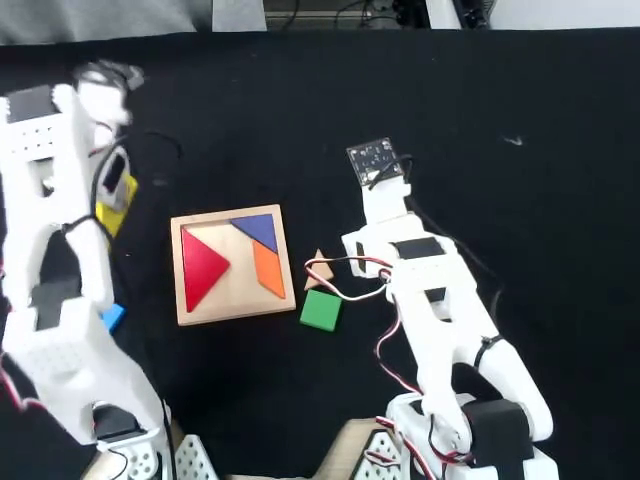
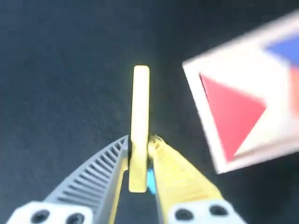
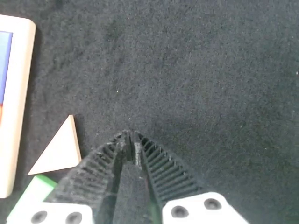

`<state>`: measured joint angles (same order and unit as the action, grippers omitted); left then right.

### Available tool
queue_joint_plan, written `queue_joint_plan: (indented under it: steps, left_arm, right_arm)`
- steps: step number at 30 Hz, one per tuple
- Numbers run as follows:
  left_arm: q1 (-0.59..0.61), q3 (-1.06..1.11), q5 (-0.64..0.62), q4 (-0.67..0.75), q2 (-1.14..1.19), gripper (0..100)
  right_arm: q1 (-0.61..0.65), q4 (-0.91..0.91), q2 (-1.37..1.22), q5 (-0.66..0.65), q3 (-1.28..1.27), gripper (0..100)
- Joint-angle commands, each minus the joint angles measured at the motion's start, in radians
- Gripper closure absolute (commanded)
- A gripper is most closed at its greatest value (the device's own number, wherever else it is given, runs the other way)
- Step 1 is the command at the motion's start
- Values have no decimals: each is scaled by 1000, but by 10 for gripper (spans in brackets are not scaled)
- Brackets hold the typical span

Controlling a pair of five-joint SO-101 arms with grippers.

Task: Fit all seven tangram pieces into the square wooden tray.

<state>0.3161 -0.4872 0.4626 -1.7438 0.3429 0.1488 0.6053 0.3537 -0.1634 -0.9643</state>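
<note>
Left wrist view: left end effector [image 2: 139, 141] pinches yellow piece [image 2: 141, 93] edge-up, seemingly clear of tray [image 2: 196, 93]; right end effector [image 3: 130, 135] closed, empty.

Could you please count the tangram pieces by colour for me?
Red piece: 1
Dark blue piece: 1
Orange piece: 1
Yellow piece: 1
Green piece: 1
Tan piece: 1
Light blue piece: 1
Total: 7
</note>
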Motion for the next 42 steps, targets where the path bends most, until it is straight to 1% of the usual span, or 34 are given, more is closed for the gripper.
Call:
queue_joint_plan:
  steps: [1, 3, 5, 8, 13, 17, 18, 19, 21, 27, 30, 35, 37, 39, 42]
  left_arm:
    - [-90, -4, -281, -17, -270, 970]
    - [-119, 54, -400, -17, -356, 970]
    - [-145, 120, -546, -15, -430, 970]
    - [-183, 216, -724, -15, -497, 970]
    - [-246, 286, -899, -15, -578, 970]
    - [-275, 302, -1099, -15, -658, 970]
    - [-278, 314, -1117, -15, -683, 970]
    - [-278, 331, -1105, -15, -706, 970]
    - [-292, 369, -1013, -14, -736, 970]
    - [-403, 513, -629, 5, -740, 970]
    - [-410, 630, -365, 101, -709, 970]
    - [-410, 829, 133, 278, -657, 970]
    - [-412, 885, 284, 347, -641, 970]
    - [-418, 918, 396, 405, -632, 970]
    - [-421, 938, 502, 460, -621, 970]
  right_arm:
    - [-11, 3, 45, -11, 5, 986]
    - [-11, 3, 45, -11, 5, 986]
    - [-11, 3, 45, -11, 5, 986]
    - [-12, 3, 45, -11, 5, 986]
    - [-14, 3, 45, -11, 5, 986]
    - [-14, 2, 45, -11, 4, 986]
    - [-14, 0, 45, -11, 4, 986]
    - [-14, 0, 45, -11, 4, 986]
    - [-14, 0, 45, -11, 2, 986]
    - [-15, -37, 45, -12, -24, 986]
    - [-20, -34, 45, -12, -24, 986]
    - [-86, -37, 45, -12, -24, 986]
    - [-95, -37, 45, -12, -24, 986]
    - [-95, -37, 45, -12, -24, 986]
    - [-95, -38, 45, -12, -24, 986]
